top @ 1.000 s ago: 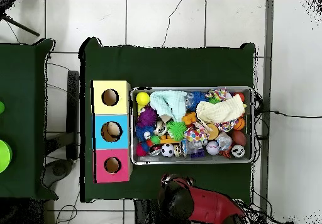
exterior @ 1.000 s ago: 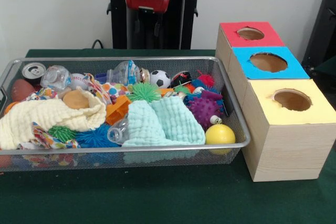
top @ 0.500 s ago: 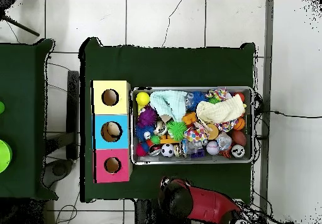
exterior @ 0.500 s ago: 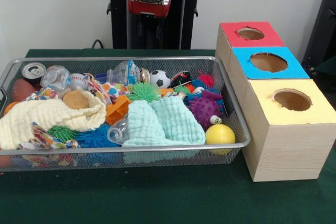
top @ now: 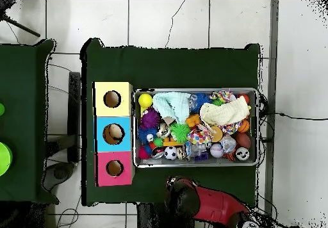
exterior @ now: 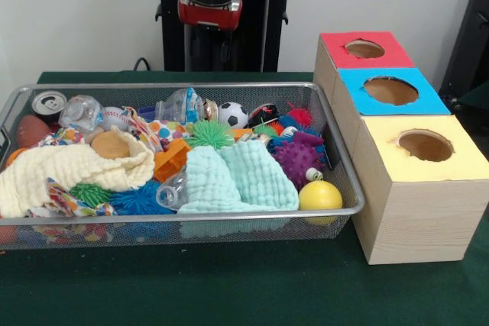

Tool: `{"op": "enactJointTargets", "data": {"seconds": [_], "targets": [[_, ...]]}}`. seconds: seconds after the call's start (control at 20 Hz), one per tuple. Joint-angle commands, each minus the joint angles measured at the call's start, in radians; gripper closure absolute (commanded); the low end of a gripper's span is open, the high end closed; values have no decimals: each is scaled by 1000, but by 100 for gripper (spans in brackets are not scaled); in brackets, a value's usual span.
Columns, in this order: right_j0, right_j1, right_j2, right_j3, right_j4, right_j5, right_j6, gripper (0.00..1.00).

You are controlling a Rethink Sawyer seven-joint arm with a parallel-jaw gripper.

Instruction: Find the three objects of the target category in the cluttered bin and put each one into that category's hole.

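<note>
A wire mesh bin (exterior: 336, 211) (top: 259, 126) holds a heap of toys and cloths: a yellow ball (exterior: 320, 195), a soccer ball (exterior: 233, 114), a purple spiky ball (exterior: 297, 159), a mint cloth (exterior: 233, 177), a cream cloth (exterior: 69, 169), clear plastic bottles (exterior: 179, 104) and a can (exterior: 49, 102). Beside the bin stand three wooden boxes with holes, topped red (exterior: 382, 55) (top: 102, 168), blue (exterior: 428, 101) (top: 101, 133) and yellow (exterior: 466, 162) (top: 101, 98). My gripper (exterior: 210, 24) (top: 182, 196) hangs high behind the bin's far rim, clear of everything.
Green cloth covers the table (exterior: 229, 288). A baseball (exterior: 114, 117), an orange toy (exterior: 172, 159) and a green spiky ball (exterior: 210, 135) lie mid-bin. Something tan shows inside the blue box's hole (top: 114, 133). A second green table (top: 22, 123) stands beside this one.
The arm's end has sunk a little and drifted slightly to the left in the front view. Nothing in the bin has moved.
</note>
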Motion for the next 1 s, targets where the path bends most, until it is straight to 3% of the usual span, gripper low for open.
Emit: {"op": "enactJointTargets", "data": {"seconds": [0.05,1.0], "targets": [[-36,16,95,-170,5,88,41,0],[-61,66,159,-212,-17,86,30,0]]}}
